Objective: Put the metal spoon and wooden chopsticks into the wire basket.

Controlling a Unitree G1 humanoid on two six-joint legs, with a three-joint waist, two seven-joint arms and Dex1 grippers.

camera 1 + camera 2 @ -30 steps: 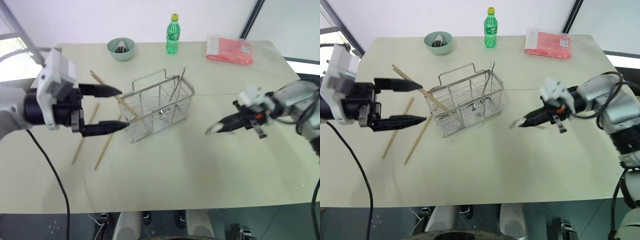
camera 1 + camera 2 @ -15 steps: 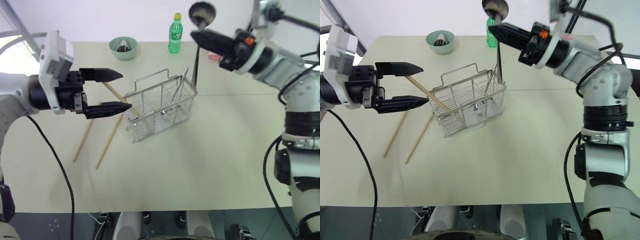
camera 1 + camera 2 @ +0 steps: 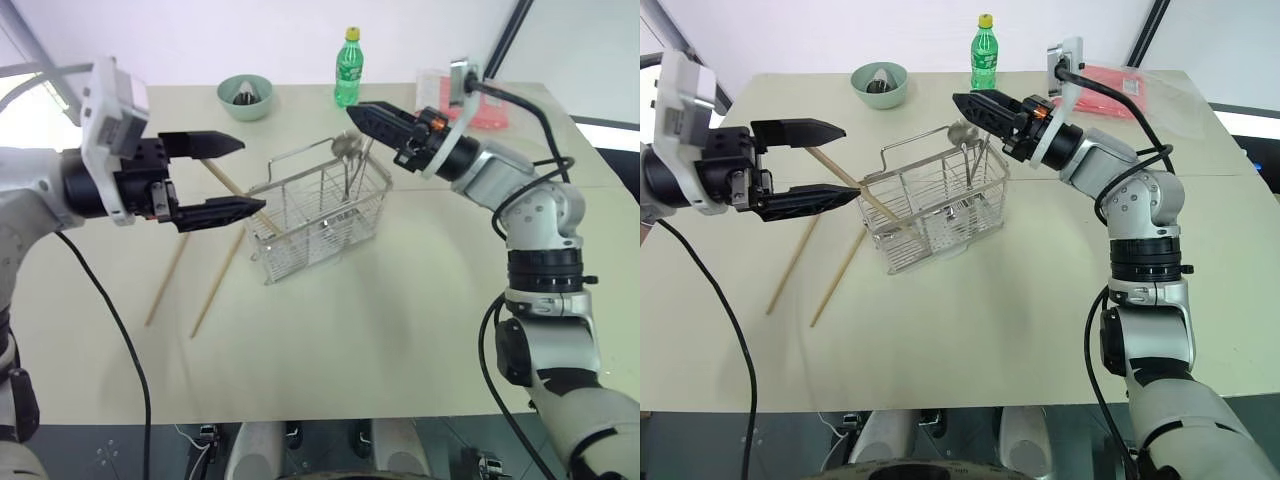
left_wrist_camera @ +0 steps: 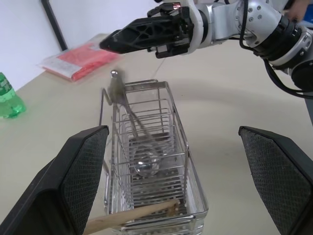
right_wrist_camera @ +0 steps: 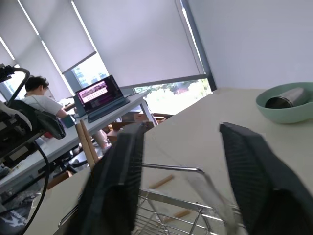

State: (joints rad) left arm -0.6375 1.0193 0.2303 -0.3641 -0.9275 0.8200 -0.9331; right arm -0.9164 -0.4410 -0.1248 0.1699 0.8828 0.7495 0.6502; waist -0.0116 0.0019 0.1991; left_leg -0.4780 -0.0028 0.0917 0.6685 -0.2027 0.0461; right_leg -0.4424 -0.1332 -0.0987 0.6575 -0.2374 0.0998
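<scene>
The wire basket [image 3: 318,208] stands mid-table. The metal spoon [image 3: 346,150] is blurred at the basket's far end, bowl up and handle down inside the mesh [image 4: 117,90]. It hangs just below my right gripper [image 3: 355,112], whose fingers [image 5: 117,186] are about half open and off it. One of the wooden chopsticks [image 3: 845,185] leans in the basket's near end and runs beneath the fingers of my open left gripper [image 3: 250,175], touching neither. Two more chopsticks [image 3: 165,285] lie on the table to the basket's left.
At the table's [image 3: 400,300] far edge are a green bottle [image 3: 346,68], a pale green bowl [image 3: 245,95] with a dark object in it, and a red packet [image 3: 1120,85]. A person [image 5: 34,93] sits at a desk beyond the table.
My right gripper swung from low on the right up over the basket with the spoon, then dropped closer to the rim and opened, releasing the spoon into the basket. The left gripper stayed put.
</scene>
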